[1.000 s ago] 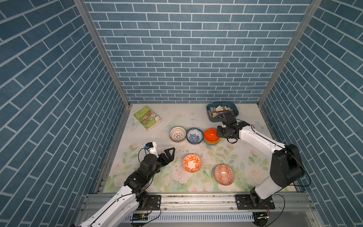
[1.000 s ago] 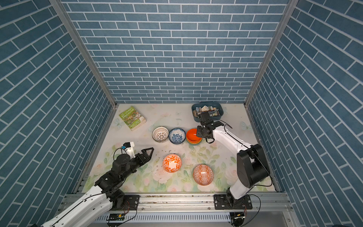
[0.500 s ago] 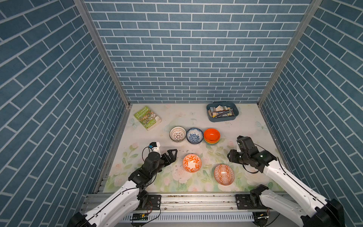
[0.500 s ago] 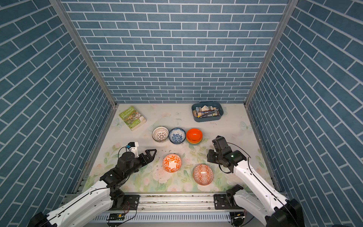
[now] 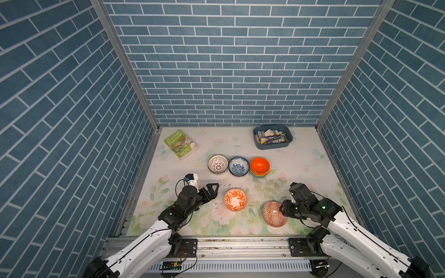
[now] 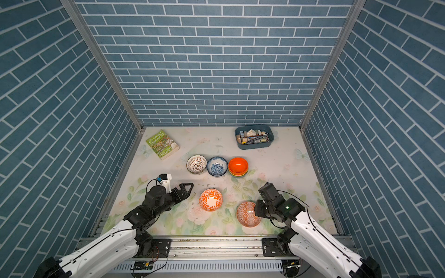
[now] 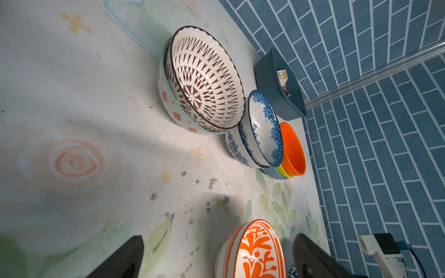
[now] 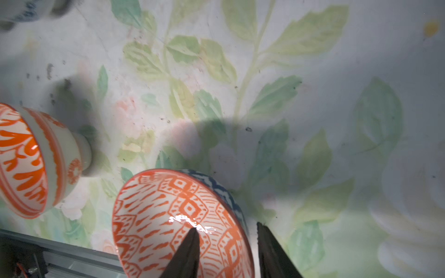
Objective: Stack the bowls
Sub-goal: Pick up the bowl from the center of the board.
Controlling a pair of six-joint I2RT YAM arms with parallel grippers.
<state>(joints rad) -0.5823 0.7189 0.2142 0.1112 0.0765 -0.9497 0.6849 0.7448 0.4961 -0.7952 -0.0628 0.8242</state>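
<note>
A: Well, the diamond bowl (image 8: 168, 211) sits near the front rail (image 5: 228, 243), on the right arm's side; glossy, orange lozenges on white, nested in a zigzag bowl (image 8: 224, 190) of dark blue and white.

B: Held?

A: No; the right gripper (image 8: 226, 227) straddles its rim, one finger inside, one outside, jaws partly apart and not pinching.

B: And the leaf bowl (image 5: 235, 199)?

A: To its left, apart from it; footed, orange fronds on white glaze; the left gripper (image 7: 218, 238) is spread wide beside it, holding nothing.

B: Further back?

A: Three stacks in a row; lattice bowl (image 5: 218, 164) in a teal-rimmed bowl (image 7: 168, 101); floral bowl (image 5: 238, 166) in another like it; orange bowl (image 5: 259, 165), smooth and plain, on a lime bowl (image 7: 285, 174), on a blue bowl (image 7: 272, 173).

B: Any writing?

A: "TREEHOUSE" on the green book (image 5: 180, 144), far left; the rest is too small to read; a ribbed blue tray (image 5: 272, 146) of pencils stands far right; the mat (image 5: 301, 168) is flower-printed and specked with dirt; blue brick walls (image 5: 228, 72) stand on three sides.
</note>
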